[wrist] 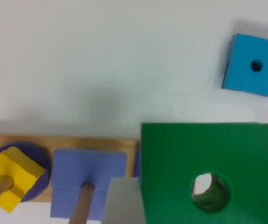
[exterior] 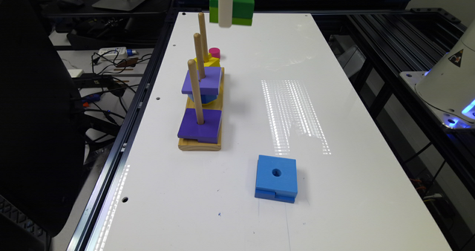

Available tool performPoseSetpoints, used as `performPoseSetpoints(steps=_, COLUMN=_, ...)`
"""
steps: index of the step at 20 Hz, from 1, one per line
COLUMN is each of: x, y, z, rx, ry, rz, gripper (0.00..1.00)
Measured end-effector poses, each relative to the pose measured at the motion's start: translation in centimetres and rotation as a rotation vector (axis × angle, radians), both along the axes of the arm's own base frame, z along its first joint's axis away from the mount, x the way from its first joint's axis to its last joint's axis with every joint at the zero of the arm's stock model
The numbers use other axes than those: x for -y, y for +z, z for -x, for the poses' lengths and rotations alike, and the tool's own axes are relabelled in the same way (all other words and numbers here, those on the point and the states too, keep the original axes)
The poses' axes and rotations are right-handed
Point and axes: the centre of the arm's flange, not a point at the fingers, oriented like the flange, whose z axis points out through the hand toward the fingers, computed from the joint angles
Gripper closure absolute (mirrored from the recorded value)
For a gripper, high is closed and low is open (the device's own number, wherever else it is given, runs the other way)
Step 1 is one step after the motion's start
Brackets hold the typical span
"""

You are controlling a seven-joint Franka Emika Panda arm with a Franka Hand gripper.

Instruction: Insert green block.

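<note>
The green block [exterior: 241,4] hangs high over the far end of the white table, dark green on top and lime below, with my gripper [exterior: 229,19] shut on it. In the wrist view the green block [wrist: 208,158] looms close, its round hole showing, with one pale finger [wrist: 122,203] against its edge. The wooden peg base [exterior: 200,143] with three upright pegs stands toward the exterior view's left. The near peg [exterior: 195,91] holds a dark purple block [exterior: 200,126]. The middle peg carries a lavender block [wrist: 87,179], the far one a yellow block [wrist: 12,177].
A blue square block [exterior: 276,178] lies flat on the table [exterior: 334,214] near the front, also seen as the blue block [wrist: 253,65] in the wrist view. A pink cylinder [exterior: 214,52] stands behind the base. The arm's white foot [exterior: 449,84] sits at the exterior view's right edge.
</note>
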Motion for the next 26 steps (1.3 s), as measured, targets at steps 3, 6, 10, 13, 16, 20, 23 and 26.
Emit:
performPoseSetpoints(steps=3, x=-0.2, y=-0.8, z=-0.3, rx=0.002, ry=0.0, rz=-0.002, gripper=1.0)
performPoseSetpoints(steps=6, x=-0.3, y=-1.7, z=-0.6, rx=0.003, ry=0.001, rz=-0.005, gripper=1.0)
performPoseSetpoints(steps=10, x=-0.5, y=-2.7, z=-1.0, rx=0.006, ry=0.001, rz=-0.009, gripper=1.0)
performPoseSetpoints(steps=13, x=-0.6, y=-3.3, z=-1.2, rx=0.008, ry=0.002, rz=-0.012, gripper=1.0)
performPoseSetpoints(steps=16, x=-0.7, y=-3.8, z=-1.3, rx=0.009, ry=0.002, rz=-0.014, gripper=1.0)
performPoseSetpoints(steps=20, x=-0.8, y=-4.2, z=-1.5, rx=0.01, ry=0.003, rz=-0.016, gripper=1.0)
performPoseSetpoints(steps=23, x=-0.8, y=-4.4, z=-1.6, rx=0.011, ry=0.003, rz=-0.017, gripper=1.0)
performPoseSetpoints(steps=26, x=-0.9, y=-4.6, z=-1.6, rx=0.011, ry=0.004, rz=-0.017, gripper=1.0)
